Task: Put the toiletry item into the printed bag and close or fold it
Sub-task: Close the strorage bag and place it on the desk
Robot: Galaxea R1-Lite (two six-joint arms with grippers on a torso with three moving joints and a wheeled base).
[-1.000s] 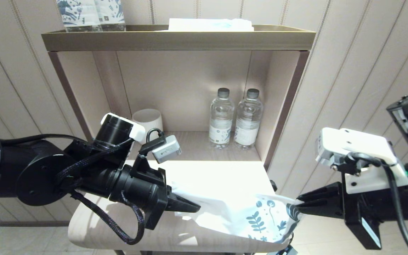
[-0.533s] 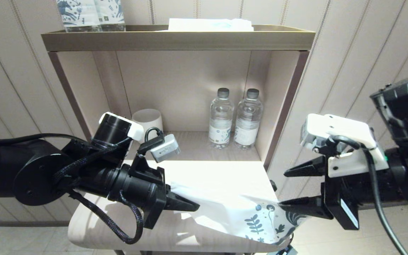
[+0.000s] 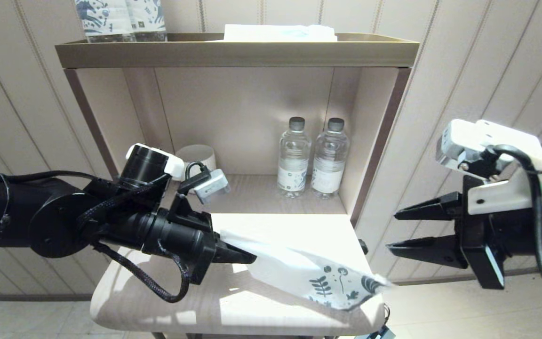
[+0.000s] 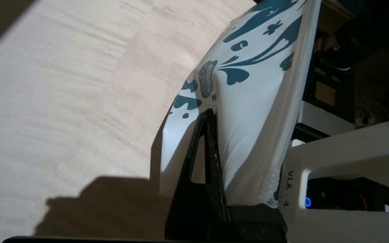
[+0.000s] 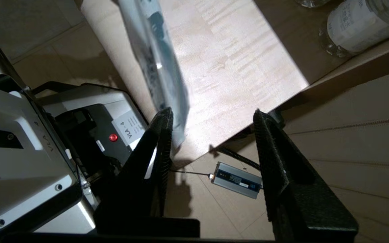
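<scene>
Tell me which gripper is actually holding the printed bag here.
The left gripper: it is shut on the plain white end of the printed bag. The right gripper is open, clear of the bag's leaf-printed end.

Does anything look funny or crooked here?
Yes. The bag hangs crooked: the left end effector pinches one end, and the printed end droops toward the table edge. The right end effector is open, off to the side.
</scene>
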